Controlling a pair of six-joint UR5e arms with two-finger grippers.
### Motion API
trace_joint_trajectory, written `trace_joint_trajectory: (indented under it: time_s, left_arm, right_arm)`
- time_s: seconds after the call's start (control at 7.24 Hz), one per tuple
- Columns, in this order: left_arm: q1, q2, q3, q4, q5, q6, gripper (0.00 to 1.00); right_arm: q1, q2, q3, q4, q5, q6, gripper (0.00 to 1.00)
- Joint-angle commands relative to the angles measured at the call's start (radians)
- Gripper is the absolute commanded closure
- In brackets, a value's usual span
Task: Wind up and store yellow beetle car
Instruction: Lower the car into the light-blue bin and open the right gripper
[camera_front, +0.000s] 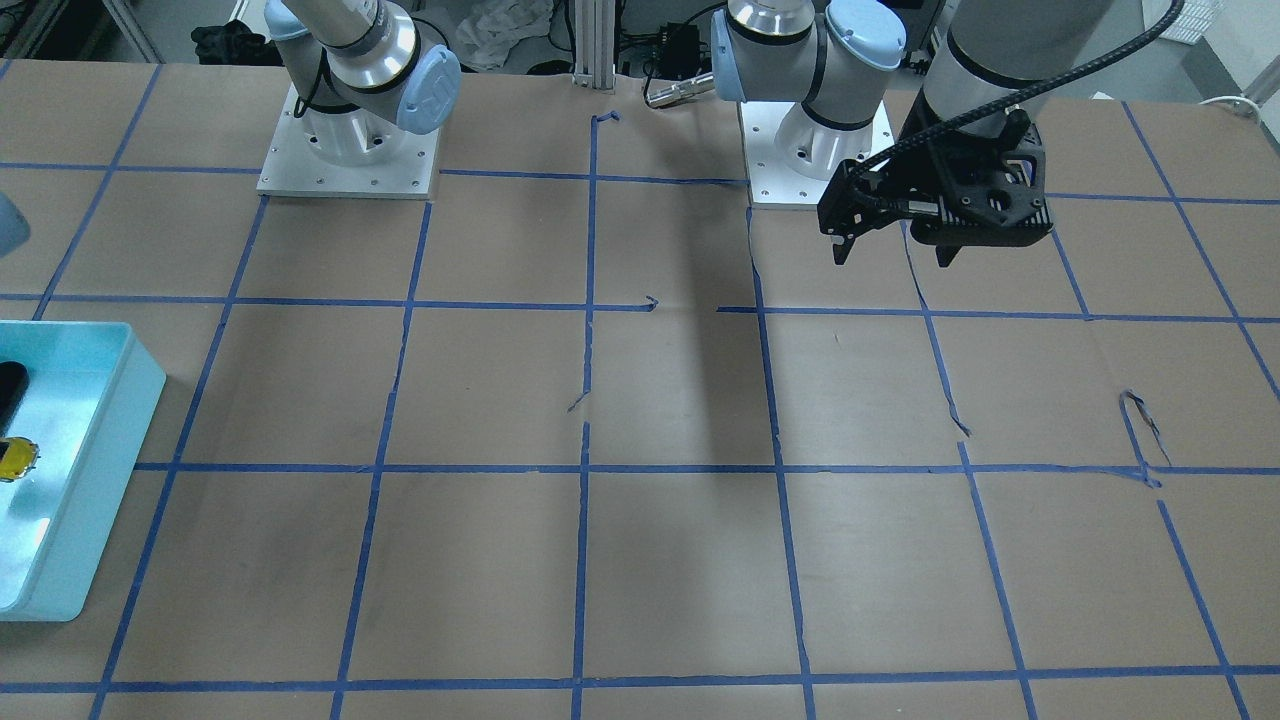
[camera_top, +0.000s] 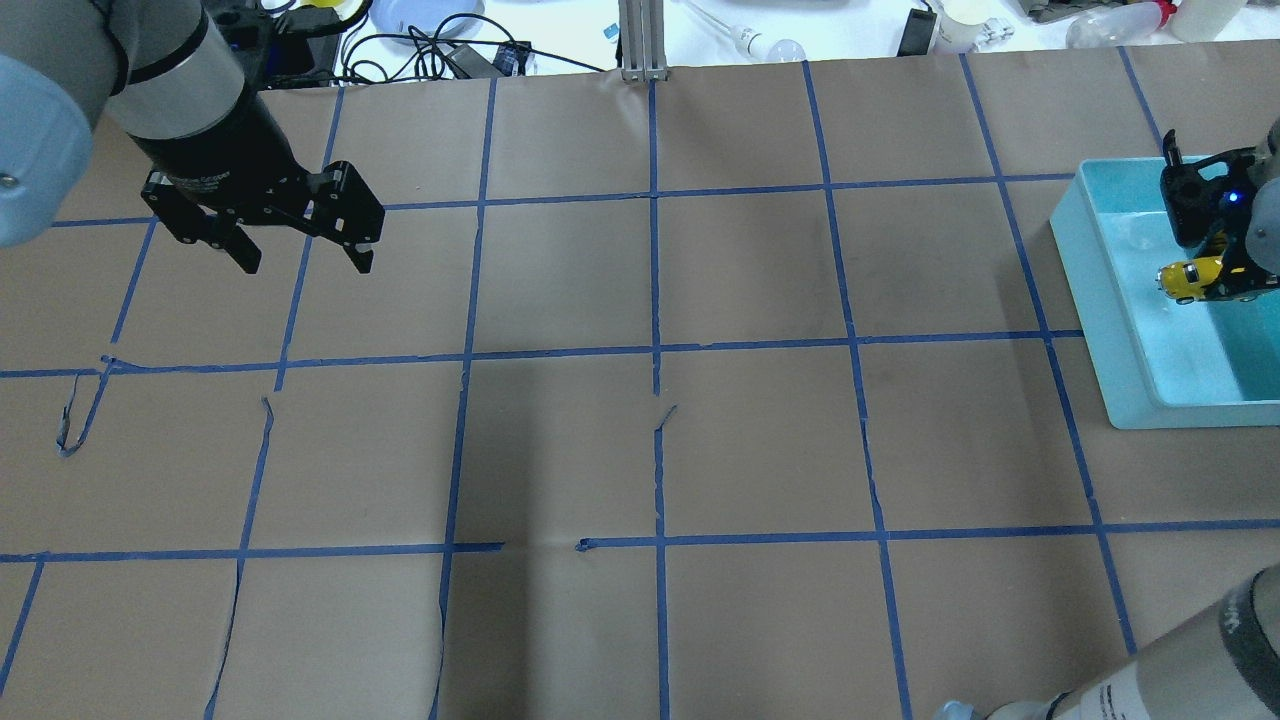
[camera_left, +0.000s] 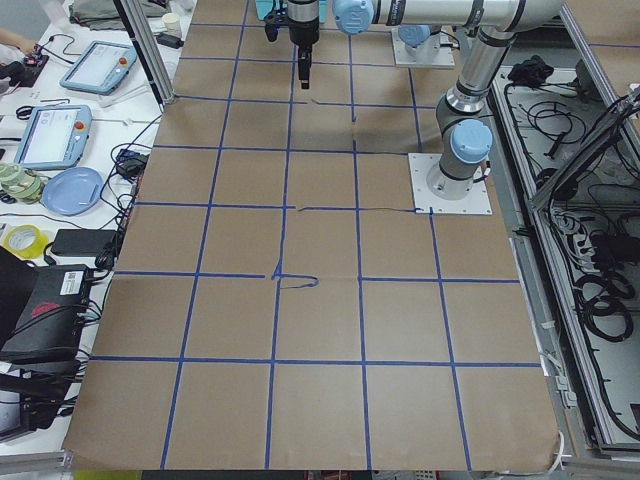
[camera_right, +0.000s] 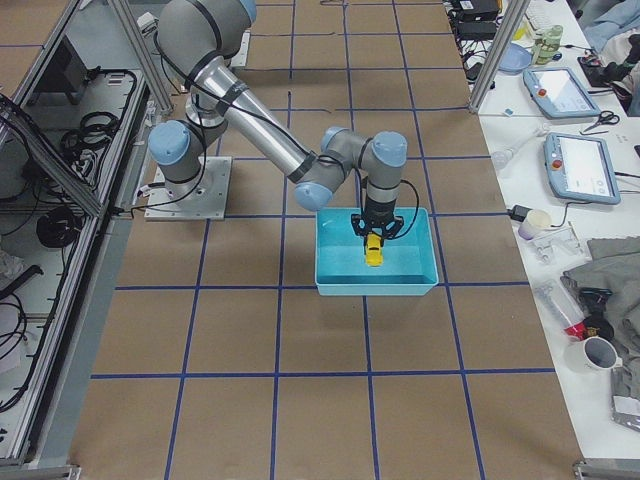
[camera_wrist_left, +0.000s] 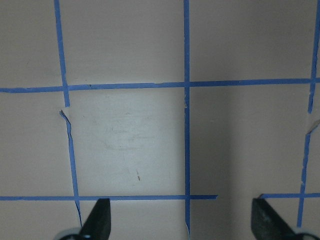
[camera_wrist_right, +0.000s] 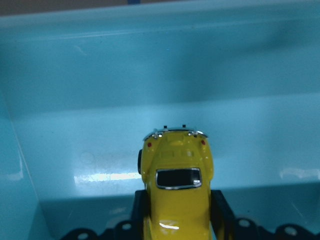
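Note:
The yellow beetle car (camera_wrist_right: 176, 175) sits between the fingers of my right gripper (camera_top: 1215, 262), inside the teal bin (camera_top: 1098, 300) at the table's right end. The jaws are shut against the car's sides, and its tail points at the bin's far wall (camera_wrist_right: 150, 65). I cannot tell whether its wheels touch the floor. The car also shows in the overhead view (camera_top: 1188, 278), the front-facing view (camera_front: 15, 458) and the right side view (camera_right: 372, 250). My left gripper (camera_top: 300, 255) hangs open and empty above bare paper, far from the bin; its fingertips (camera_wrist_left: 97, 222) frame only taped grid.
Brown paper with a blue tape grid (camera_top: 655, 360) covers the table. The two arm bases (camera_front: 348, 150) stand at the robot's side. Cables, tablets and clutter (camera_left: 60, 130) lie off the far edge. The bin (camera_right: 375, 285) holds nothing else that I can see.

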Motion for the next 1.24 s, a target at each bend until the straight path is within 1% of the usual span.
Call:
trace_joint_trajectory:
  time_s: [0.0,0.14,0.28,0.41,0.55,0.69,0.83,0.97,1.1]
  left_arm:
    - [-0.001,0.0,-0.001,-0.002,0.002,0.0,0.0]
    - [-0.001,0.0,-0.001,-0.002,0.0,0.0,0.0]
    - [-0.001,0.0,-0.001,-0.002,0.0,0.0,0.0]
    - [-0.001,-0.002,-0.001,-0.001,-0.001,0.0,0.0]
    - [0.001,-0.002,0.002,0.006,-0.003,0.0,0.0]
    - [0.002,-0.002,0.002,0.004,-0.004,0.0,0.0]
    - [0.002,-0.002,0.003,0.006,-0.006,0.003,0.0]
    - [0.005,0.0,0.003,0.006,-0.003,0.056,0.0]
    - [0.005,-0.002,0.002,0.009,-0.003,0.081,0.0]
  right_arm:
    - [-0.009,0.039,0.028,-0.018,0.0,-0.006,1.0]
    - [-0.009,0.037,0.035,-0.028,0.0,-0.003,0.75]
    - [-0.009,0.028,0.035,-0.015,-0.001,0.008,0.01]
    - [-0.009,0.019,0.034,-0.009,-0.001,0.029,0.0]
    - [-0.009,-0.021,0.023,0.048,0.009,0.088,0.0]
    - [-0.002,-0.099,0.02,0.113,0.038,0.153,0.0]
    - [0.001,-0.183,0.019,0.166,0.145,0.223,0.0]
    - [0.017,-0.254,0.012,0.209,0.173,0.32,0.0]
    - [0.059,-0.304,-0.029,0.352,0.172,0.395,0.0]
